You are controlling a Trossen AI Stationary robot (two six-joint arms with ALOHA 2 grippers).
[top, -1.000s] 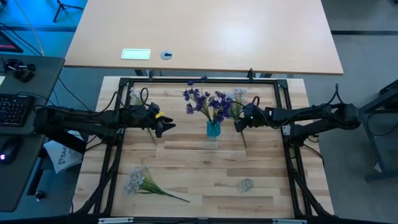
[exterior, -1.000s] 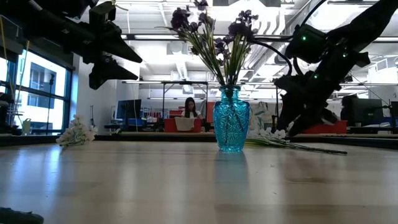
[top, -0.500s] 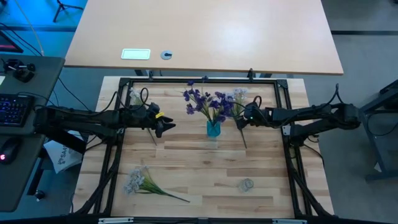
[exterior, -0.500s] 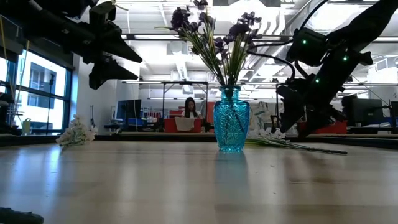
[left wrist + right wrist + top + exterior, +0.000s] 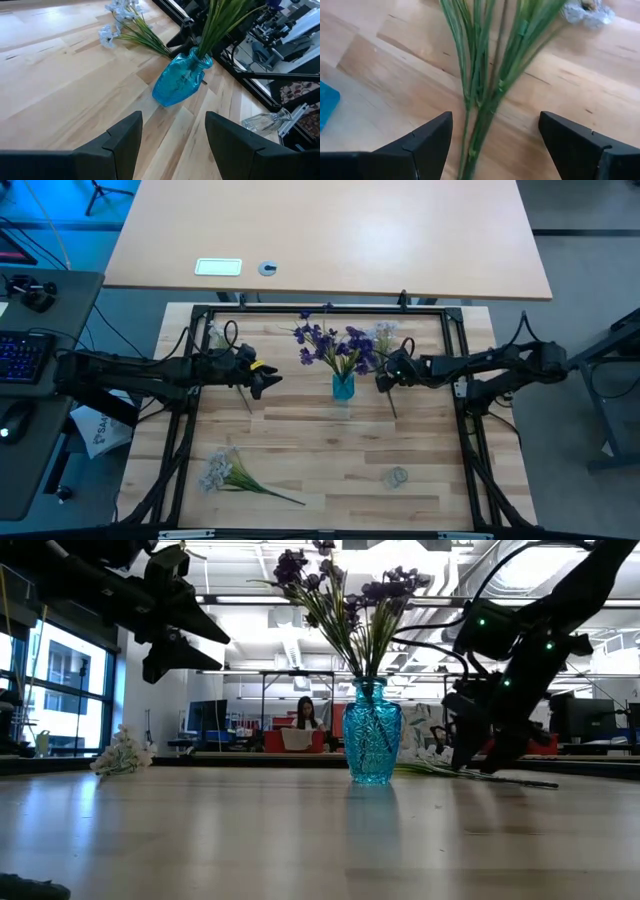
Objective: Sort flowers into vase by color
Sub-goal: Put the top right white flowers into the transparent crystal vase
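A blue glass vase (image 5: 343, 388) (image 5: 372, 735) (image 5: 180, 80) stands mid-table and holds the purple flowers (image 5: 330, 340) by their stems. To its right a pale-bloomed sprig (image 5: 386, 337) lies flat on the wood, its green stems (image 5: 480, 75) (image 5: 480, 777) running toward the near edge. My right gripper (image 5: 382, 380) (image 5: 495, 125) (image 5: 468, 752) is open and low over those stems, one finger on either side. My left gripper (image 5: 270, 382) (image 5: 174, 125) (image 5: 190, 645) hovers open, raised, left of the vase.
A second pale sprig (image 5: 225, 472) (image 5: 122, 755) lies at the near left and a third (image 5: 215, 335) by the far left frame corner. A clear glass vase (image 5: 398, 476) (image 5: 267, 120) stands upright at the near right. A black frame (image 5: 320, 308) borders the board.
My right gripper has come down toward the pale sprig lying right of the vase and now sits low over its stems. The left arm and the flowers have kept still.
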